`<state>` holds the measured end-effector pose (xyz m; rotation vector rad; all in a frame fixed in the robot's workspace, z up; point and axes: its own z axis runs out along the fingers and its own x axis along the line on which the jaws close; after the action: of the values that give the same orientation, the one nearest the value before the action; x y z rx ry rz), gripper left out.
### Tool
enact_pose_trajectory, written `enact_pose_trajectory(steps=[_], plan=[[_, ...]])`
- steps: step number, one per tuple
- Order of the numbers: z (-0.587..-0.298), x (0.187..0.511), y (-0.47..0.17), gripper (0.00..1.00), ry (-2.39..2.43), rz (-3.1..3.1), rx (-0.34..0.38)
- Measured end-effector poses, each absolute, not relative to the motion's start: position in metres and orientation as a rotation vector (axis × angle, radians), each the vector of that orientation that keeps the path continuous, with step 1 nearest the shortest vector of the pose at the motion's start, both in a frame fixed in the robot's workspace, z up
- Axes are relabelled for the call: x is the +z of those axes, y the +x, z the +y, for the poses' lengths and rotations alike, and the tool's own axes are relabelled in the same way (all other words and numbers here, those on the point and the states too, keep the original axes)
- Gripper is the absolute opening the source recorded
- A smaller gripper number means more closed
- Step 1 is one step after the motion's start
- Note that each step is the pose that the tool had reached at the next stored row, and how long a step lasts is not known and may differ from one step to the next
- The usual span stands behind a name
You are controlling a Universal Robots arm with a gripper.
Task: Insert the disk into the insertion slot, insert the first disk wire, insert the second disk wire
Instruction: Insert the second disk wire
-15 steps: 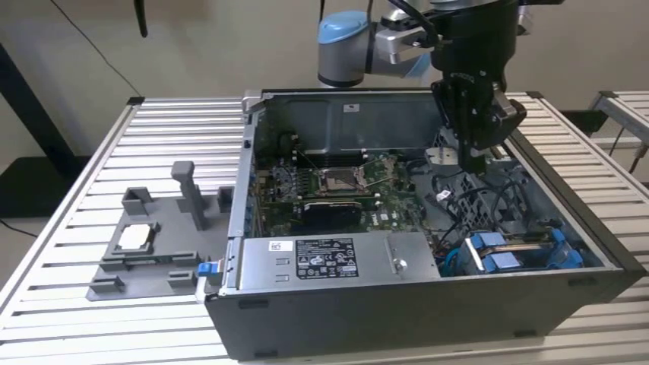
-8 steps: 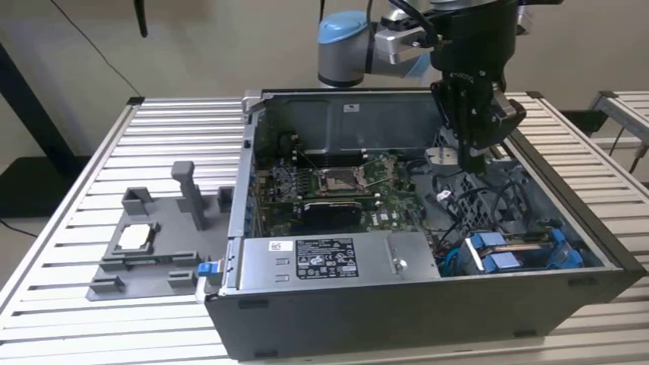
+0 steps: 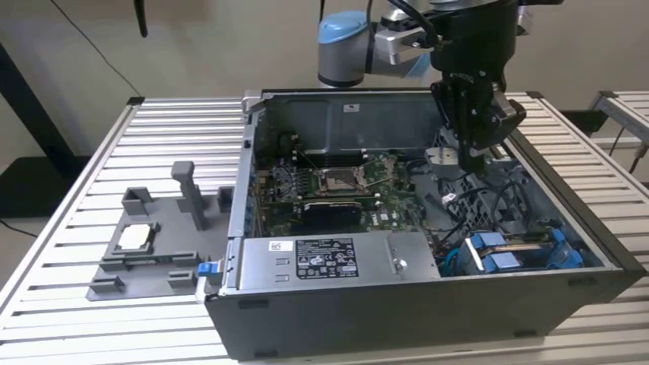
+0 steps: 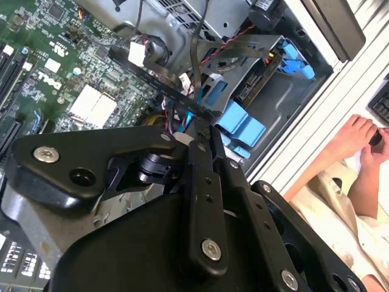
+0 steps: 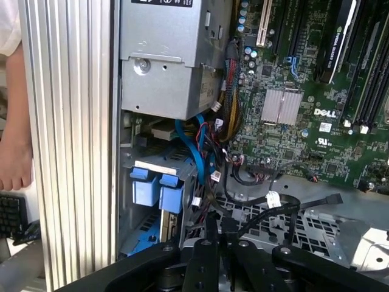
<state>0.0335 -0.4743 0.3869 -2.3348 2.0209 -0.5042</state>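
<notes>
A grey fixture (image 3: 152, 251) lies on the slatted table (image 3: 102, 160) beside the open computer case (image 3: 406, 319).

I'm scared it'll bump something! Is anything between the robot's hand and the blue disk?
Yes. Loose black wires lie between the hand and the disk, which sits in the insertion slot.

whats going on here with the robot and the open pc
A robot arm is working inside an open computer case. Its hand hangs low over loose wires beside the motherboard. The disk, in its blue carrier, already sits in the slot at the case's corner. A person sits by the table, not touching the case.
</notes>
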Motion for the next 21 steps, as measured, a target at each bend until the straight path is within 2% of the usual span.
enact_pose_trajectory(steps=[6,7,8,9,14,18,19,20,21], plan=[[-0.473,0.387,0.033,0.17,-2.341,2.023,-0.517],[-0.471,0.387,0.033,0.23,-2.345,2.025,-0.524],[-0.469,0.387,0.034,0.23,-2.35,2.027,-0.534],[-0.467,0.386,0.033,0.29,-2.354,2.029,-0.543],[-0.464,0.384,0.034,0.29,-2.377,2.038,-0.592],[-0.463,0.383,0.034,0.29,-2.378,2.046,-0.605],[-0.463,0.383,0.034,0.27,-2.379,2.046,-0.606],[-0.463,0.383,0.034,0.2,-2.379,2.047,-0.608],[-0.463,0.383,0.034,0.2,-2.38,2.048,-0.611]])
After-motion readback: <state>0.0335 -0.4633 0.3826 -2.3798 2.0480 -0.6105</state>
